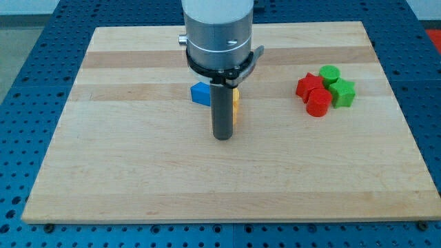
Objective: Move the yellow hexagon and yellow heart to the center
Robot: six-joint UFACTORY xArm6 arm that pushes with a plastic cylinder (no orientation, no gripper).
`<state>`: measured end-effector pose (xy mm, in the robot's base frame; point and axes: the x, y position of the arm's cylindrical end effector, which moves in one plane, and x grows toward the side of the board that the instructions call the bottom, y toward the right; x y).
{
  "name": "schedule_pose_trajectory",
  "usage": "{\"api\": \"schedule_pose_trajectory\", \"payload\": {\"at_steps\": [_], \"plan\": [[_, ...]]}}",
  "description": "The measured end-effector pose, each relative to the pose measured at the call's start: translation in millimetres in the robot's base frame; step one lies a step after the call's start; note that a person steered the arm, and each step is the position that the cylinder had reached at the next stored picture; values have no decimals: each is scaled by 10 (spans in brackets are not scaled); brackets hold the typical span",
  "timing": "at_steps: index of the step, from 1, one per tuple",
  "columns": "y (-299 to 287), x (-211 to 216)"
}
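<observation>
My tip (222, 137) rests on the wooden board (138, 172) near its middle. Right behind the rod, a narrow strip of yellow block (236, 109) shows at the rod's right side; its shape is hidden, and I cannot tell whether it is one yellow block or two. A blue block (201, 94) sits just left of the rod, toward the view's top, partly covered by the arm. The tip is just below the yellow and blue blocks, close to or touching the yellow.
At the view's right is a tight cluster: a red star-like block (308, 86), a red cylinder (318, 103), a green cylinder (330, 74) and a green star-like block (343, 93). The board lies on a blue perforated table (27, 83).
</observation>
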<state>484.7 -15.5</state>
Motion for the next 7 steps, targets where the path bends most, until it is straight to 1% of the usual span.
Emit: {"api": "schedule_pose_trajectory", "payload": {"at_steps": [2,4,5,6,7], "plan": [[-143,-77],[109,31],[244,-61],[244,-198],[164,-216]]}}
